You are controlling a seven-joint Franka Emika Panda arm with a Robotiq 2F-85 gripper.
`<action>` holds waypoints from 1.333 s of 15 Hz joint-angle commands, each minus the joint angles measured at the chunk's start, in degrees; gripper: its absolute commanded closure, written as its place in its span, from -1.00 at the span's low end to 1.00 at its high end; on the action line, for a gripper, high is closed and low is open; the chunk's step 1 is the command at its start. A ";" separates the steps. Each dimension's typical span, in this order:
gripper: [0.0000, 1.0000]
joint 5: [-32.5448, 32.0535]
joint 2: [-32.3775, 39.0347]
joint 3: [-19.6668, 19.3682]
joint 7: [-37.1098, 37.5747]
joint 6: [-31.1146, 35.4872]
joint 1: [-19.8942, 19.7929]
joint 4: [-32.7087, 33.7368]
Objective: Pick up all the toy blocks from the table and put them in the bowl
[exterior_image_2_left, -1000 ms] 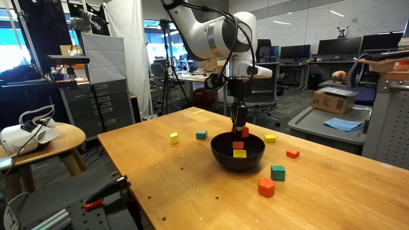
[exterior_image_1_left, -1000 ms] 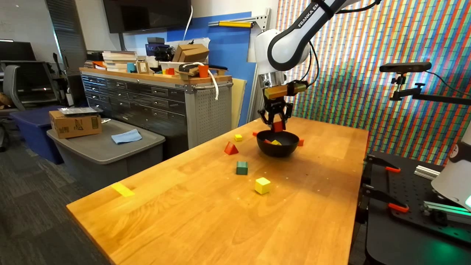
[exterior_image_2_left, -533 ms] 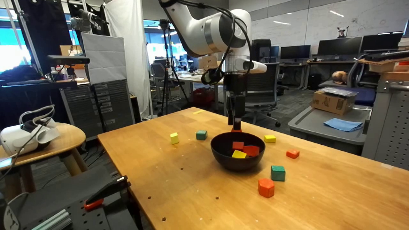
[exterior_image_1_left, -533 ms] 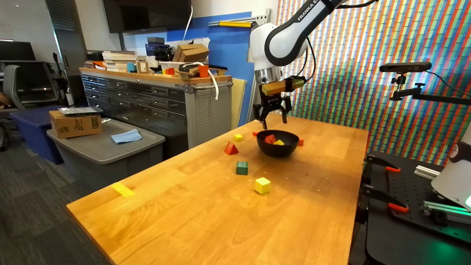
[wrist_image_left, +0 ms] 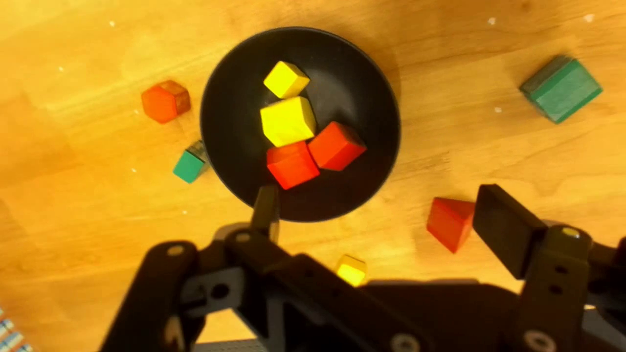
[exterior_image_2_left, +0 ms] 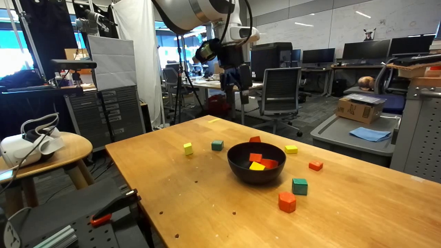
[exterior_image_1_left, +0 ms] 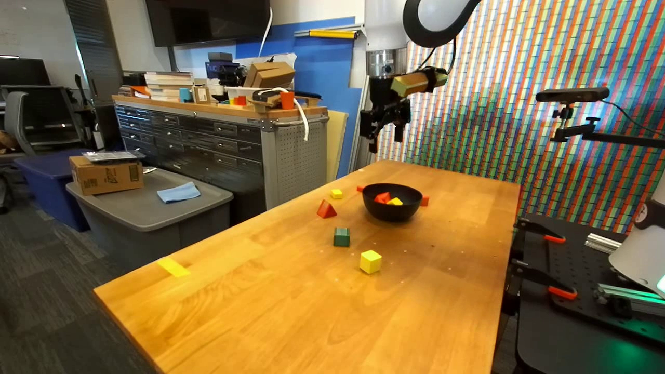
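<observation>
The black bowl [wrist_image_left: 342, 93] sits on the wooden table [exterior_image_2_left: 206, 196] with two yellow blocks [wrist_image_left: 288, 121] and two red blocks [wrist_image_left: 292, 166] inside. Several loose blocks lie around it: a red wedge [wrist_image_left: 449, 225], a small yellow block [wrist_image_left: 351, 270], a green block [wrist_image_left: 562, 92], a red hexagonal block [exterior_image_2_left: 287, 202], another green block [exterior_image_2_left: 299, 186], a flat red block [exterior_image_2_left: 316, 165] and a yellow cube [exterior_image_1_left: 370, 262]. High above the table, my gripper [exterior_image_1_left: 386, 143] hangs open and holds nothing. In the wrist view its fingers stand wide apart, one overlapping the bowl's rim, the other beside the wedge.
A flat yellow strip [exterior_image_1_left: 173, 267] is stuck near one table corner. Beyond the table edge stand a grey lidded bin [exterior_image_1_left: 150, 208] and a metal drawer cabinet [exterior_image_1_left: 296, 161]. Clamps [exterior_image_1_left: 545, 280] grip a black side table.
A second ago a red block was between my fingers just over the bowl. The fingers have parted, the block lies in the bowl, and the gripper has risen well above it.
</observation>
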 commanded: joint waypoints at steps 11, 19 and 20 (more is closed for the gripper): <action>-1.00 0.11 7.82 3.68 -5.78 6.22 0.43 9.55; -1.00 6.84 28.86 3.15 -16.09 -0.29 0.26 32.54; -1.00 8.05 31.09 3.21 -17.25 -1.34 0.19 34.74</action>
